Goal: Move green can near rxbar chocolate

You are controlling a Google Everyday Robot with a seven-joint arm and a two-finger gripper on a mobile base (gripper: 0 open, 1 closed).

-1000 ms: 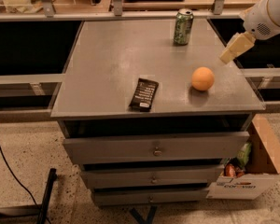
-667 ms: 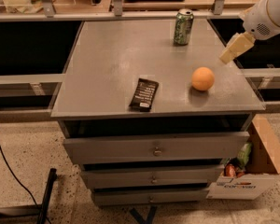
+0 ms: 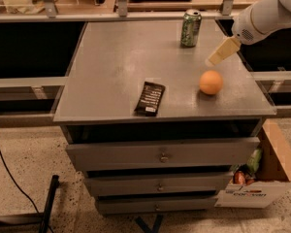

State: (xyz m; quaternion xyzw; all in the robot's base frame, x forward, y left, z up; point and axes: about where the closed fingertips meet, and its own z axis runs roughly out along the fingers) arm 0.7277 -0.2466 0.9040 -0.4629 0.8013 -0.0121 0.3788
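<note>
The green can (image 3: 190,28) stands upright near the far edge of the grey cabinet top (image 3: 111,67), right of centre. The rxbar chocolate (image 3: 150,98), a flat dark wrapper, lies near the front edge at about the middle. My gripper (image 3: 222,52) hangs from the white arm (image 3: 262,16) over the right side of the top. It is to the right of the can, a little nearer the front, and apart from it. It is above and behind an orange ball (image 3: 211,82). It holds nothing that I can see.
The cabinet has three drawers (image 3: 162,155) below the top. A cardboard box (image 3: 262,178) with packets sits on the floor at the right. Shelving and rails (image 3: 136,16) run behind the cabinet. A black cable (image 3: 5,164) lies on the floor at the left.
My gripper has moved left, closer to the green can. The can, the bar and the ball have not moved.
</note>
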